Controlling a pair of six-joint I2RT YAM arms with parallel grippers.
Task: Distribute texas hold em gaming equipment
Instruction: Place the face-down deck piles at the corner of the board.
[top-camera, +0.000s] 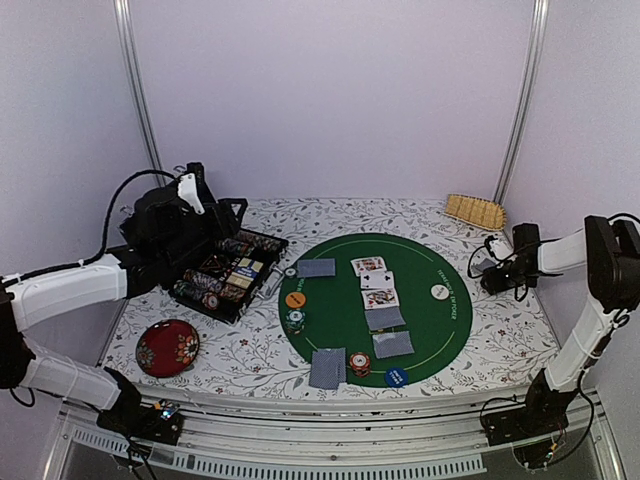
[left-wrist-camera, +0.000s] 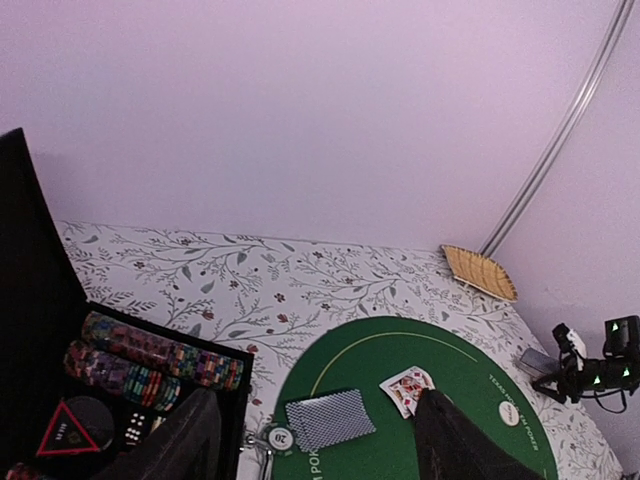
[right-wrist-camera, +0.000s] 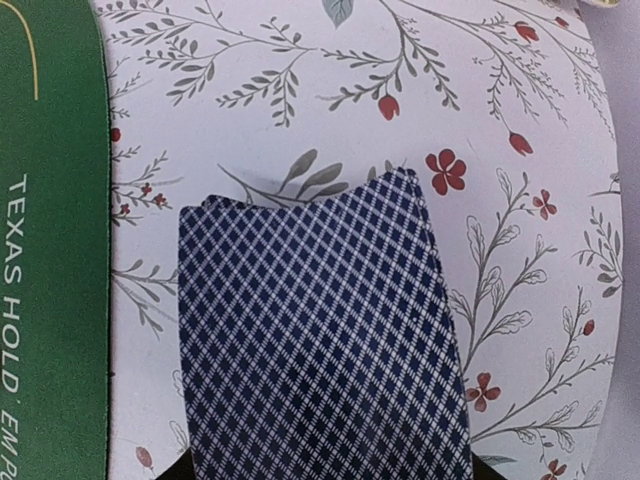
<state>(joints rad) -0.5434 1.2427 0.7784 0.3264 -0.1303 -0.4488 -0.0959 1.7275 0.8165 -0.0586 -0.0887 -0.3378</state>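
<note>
Off the far right side of the green round mat (top-camera: 340, 300), the right gripper (top-camera: 497, 272) hangs over the floral tablecloth (top-camera: 500, 340). Its jaws are opening around a few playing cards (right-wrist-camera: 320, 340). The wrist view shows their blue diamond-patterned backs, slightly fanned, jutting out over the cloth just beside the mat's rim. Farther off, the tan woven piece (top-camera: 475, 211) lies in the far right corner.

On the left side, the left gripper (left-wrist-camera: 318, 400) hovers above the open black chip case (left-wrist-camera: 243, 415). Its fingers (left-wrist-camera: 190, 435) stand apart with nothing between them. Rows of striped chips (left-wrist-camera: 160, 355) lie in the case beneath it.

Just right of the case, on the mat's far left part, lies a single face-down card (top-camera: 316, 268). An orange disc (top-camera: 295, 299) sits at the mat's left rim, with a green chip stack (top-camera: 294, 320) just on its near side. Three face-up cards (top-camera: 377, 282) run in a column from the far middle of the mat, and two more face-down cards (top-camera: 385, 318) carry the column on toward the near side. At the near left rim rests another face-down card (top-camera: 327, 368), with a red chip stack (top-camera: 360, 363) just beside it and a blue disc (top-camera: 396, 377) further right. A white disc (top-camera: 440, 291) lies on the mat's right side.

Well apart from the mat, a dark red floral dish (top-camera: 168, 348) sits on the cloth at the near left.
</note>
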